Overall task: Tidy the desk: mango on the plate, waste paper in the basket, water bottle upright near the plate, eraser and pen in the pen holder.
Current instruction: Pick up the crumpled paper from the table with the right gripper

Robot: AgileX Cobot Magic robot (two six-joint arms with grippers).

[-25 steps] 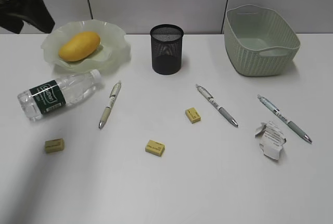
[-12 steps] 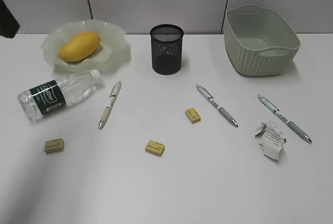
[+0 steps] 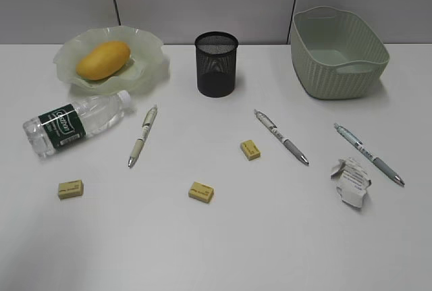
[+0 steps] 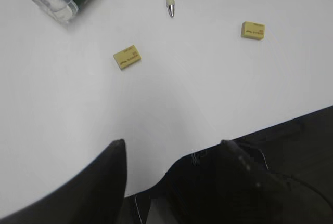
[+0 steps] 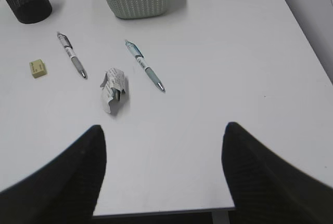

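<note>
Desk tidy: mango (image 3: pixel 102 59) already on plate (image 3: pixel 150 69); bottle (image 3: pixel 74 123) next.
Left gripper (image 4: pixel 171 148) and right gripper (image 5: pixel 164 141) both hang released, empty, at the near desk edge. The bottle lies flat beyond the left fingers, past 1 eraser (image 4: pixel 127 57). Grasp mid-body, stand it upright beside the plate.

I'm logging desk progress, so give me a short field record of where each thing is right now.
mango: on the plate
water bottle: lying on its side, in front of the plate
pen holder: upright, nothing seen inside
basket: nothing seen inside
waste paper: on the desk
pens: three, on the desk
erasers: three, on the desk
left tool: open, holding nothing
right tool: open, holding nothing
</note>
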